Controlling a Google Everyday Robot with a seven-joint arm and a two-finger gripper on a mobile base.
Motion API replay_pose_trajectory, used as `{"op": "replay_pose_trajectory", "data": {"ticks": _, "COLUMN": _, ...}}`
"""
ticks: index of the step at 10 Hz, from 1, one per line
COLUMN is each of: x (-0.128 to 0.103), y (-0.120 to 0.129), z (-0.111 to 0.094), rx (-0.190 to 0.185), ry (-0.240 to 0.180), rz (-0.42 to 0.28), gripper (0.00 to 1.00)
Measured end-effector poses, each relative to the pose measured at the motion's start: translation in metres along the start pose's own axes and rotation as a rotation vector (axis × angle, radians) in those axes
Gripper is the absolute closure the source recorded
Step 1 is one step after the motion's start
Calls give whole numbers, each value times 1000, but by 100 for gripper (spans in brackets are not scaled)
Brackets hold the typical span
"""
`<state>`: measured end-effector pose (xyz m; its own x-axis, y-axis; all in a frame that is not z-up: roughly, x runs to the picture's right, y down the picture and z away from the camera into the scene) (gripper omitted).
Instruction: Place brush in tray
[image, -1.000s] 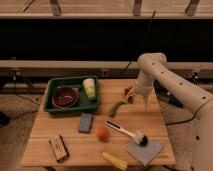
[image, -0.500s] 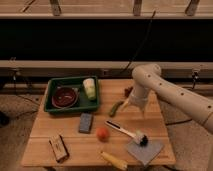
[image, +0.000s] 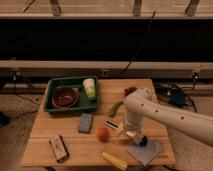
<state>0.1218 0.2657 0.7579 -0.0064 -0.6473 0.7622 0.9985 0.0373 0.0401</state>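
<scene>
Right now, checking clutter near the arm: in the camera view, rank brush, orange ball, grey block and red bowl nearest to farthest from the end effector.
End effector: low over the table, front right.
1. Brush: closest, handle showing beside it.
2. Orange ball: image-left of it.
3. Grey block: farther image-left.
4. Red bowl: farthest, in the tray at back left.

Looks like a robot test lab: prop-strewn wooden table, trailing cable, railed dark wall; the gripper hangs low over the table.
</scene>
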Motion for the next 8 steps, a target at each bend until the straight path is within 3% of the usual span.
{"op": "replay_pose_trajectory", "data": {"ticks": 2, "x": -3, "y": -6, "z": 11, "rx": -11, "ry": 24, "rz": -32, "gripper": 28}}
{"op": "replay_pose_trajectory", "data": {"ticks": 5, "x": 29, "y": -5, "z": -1, "rx": -31, "ry": 82, "rz": -50, "gripper": 28}}
{"op": "replay_pose_trajectory", "data": {"ticks": 6, "x": 49, "y": -4, "z": -14, "rx": -41, "ry": 109, "rz": -58, "gripper": 28}}
{"op": "replay_pose_trajectory", "data": {"ticks": 8, "x": 62, "y": 1, "z": -39, "rx": -66, "ry": 132, "rz": -70, "gripper": 28}}
